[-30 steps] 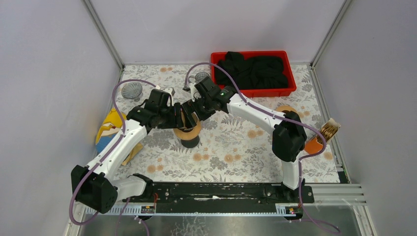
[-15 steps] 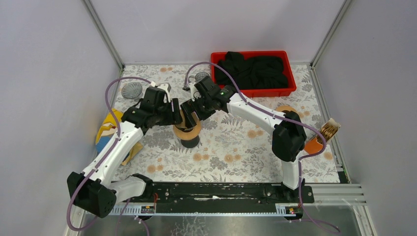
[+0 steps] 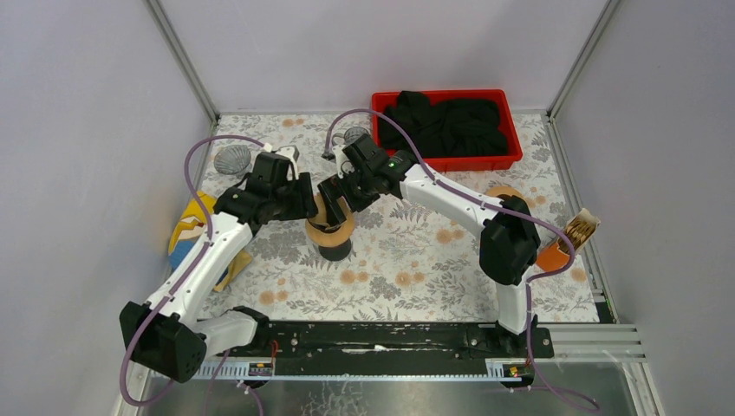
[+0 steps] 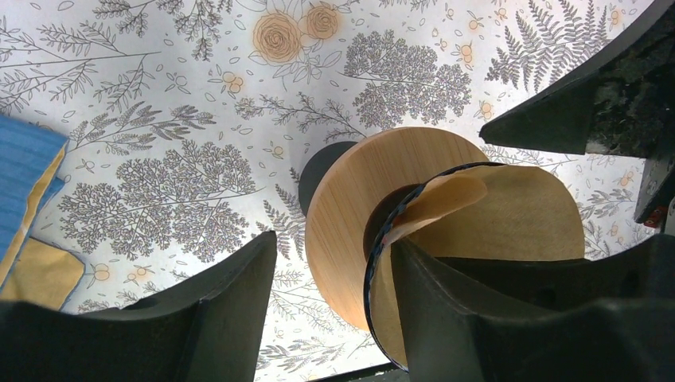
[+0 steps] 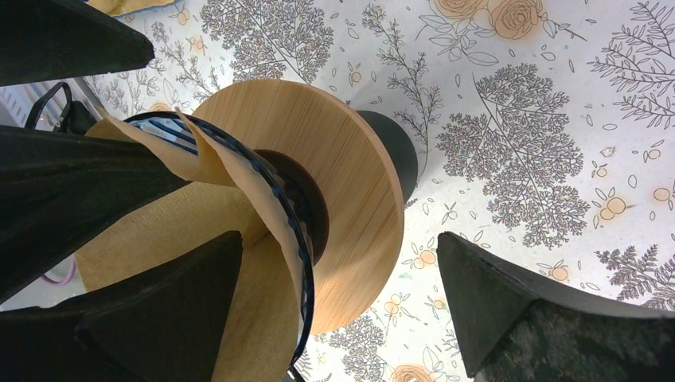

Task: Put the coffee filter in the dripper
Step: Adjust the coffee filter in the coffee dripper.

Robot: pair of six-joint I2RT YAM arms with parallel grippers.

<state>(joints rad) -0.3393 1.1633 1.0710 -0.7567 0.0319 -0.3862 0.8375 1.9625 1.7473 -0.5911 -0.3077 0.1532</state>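
**Paper filter sits in the dripper's wire cone**

The dripper [image 4: 350, 199] stands upright: a round pale-wood collar on a black base, carrying a dark wire cone. It lies between the spread fingers of the left gripper [image 4: 334, 310], and also between those of the right gripper [image 5: 342, 310]. The coffee filter [image 4: 517, 219], of tan paper, rests inside the cone. One edge curls over the wire rim, just beside one finger of the left gripper.

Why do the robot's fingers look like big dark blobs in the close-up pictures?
Left wrist view: the left hand's fingers sit right by the lens, huge and shadowy, while the dripper looks sharp. Right wrist view: the right hand's fingers likewise. Top view: even light.
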